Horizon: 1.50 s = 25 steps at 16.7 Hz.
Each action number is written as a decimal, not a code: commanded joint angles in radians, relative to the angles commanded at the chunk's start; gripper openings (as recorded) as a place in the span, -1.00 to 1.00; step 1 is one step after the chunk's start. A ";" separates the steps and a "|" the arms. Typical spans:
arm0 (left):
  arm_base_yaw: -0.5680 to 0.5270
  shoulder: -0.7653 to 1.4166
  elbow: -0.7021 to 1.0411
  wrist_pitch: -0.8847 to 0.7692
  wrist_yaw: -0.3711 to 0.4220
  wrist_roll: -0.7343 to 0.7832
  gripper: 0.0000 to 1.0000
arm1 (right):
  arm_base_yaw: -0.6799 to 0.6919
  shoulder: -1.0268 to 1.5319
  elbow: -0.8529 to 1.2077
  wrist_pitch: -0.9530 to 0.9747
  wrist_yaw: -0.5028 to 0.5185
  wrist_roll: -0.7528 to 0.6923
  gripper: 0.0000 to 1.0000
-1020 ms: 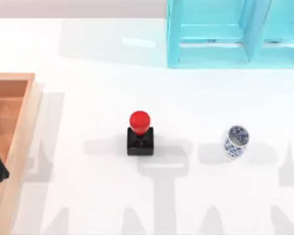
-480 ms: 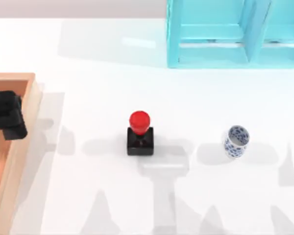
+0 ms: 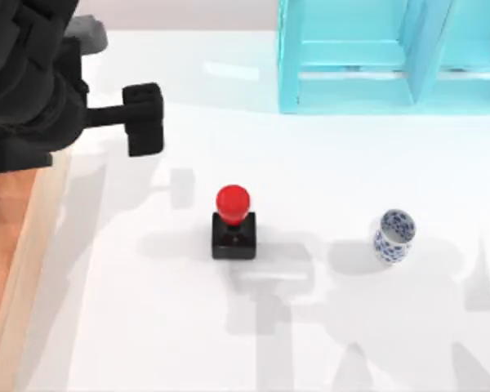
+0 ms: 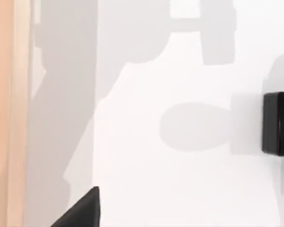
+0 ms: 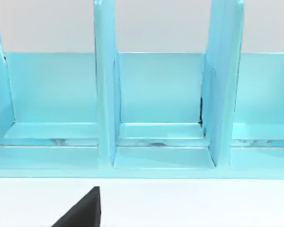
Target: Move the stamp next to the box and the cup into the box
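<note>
Bench [image 3: 327, 327] white. Turquoise shelf [image 3: 392, 57] at far edge, cut off at right. Box [image 3: 16, 269] at left edge, mostly cropped and partly hidden by left arm. Left gripper [image 3: 144, 119] raised beyond box; finger state undeterminable. Stamp [image 3: 233, 222] upright at centre, well apart from box. Cup [image 3: 392, 236] upright, right of stamp.
</note>
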 joint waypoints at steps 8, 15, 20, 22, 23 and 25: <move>-0.189 0.588 0.578 -0.354 0.023 -0.149 1.00 | 0.000 0.000 0.000 0.000 0.000 0.000 1.00; -0.243 0.733 0.750 -0.435 0.036 -0.188 1.00 | 0.000 0.000 0.000 0.000 0.000 0.000 1.00; -0.239 0.733 0.732 -0.417 0.036 -0.186 1.00 | 0.000 0.000 0.000 0.000 0.000 0.000 1.00; -0.240 0.738 0.681 -0.363 0.037 -0.185 1.00 | 0.000 0.000 0.000 0.000 0.000 0.000 1.00; -0.240 0.741 0.649 -0.327 0.037 -0.185 1.00 | 0.000 0.000 0.000 0.000 0.000 0.000 1.00; -0.240 0.749 0.579 -0.244 0.037 -0.185 1.00 | 0.000 0.000 0.000 0.000 0.000 0.000 1.00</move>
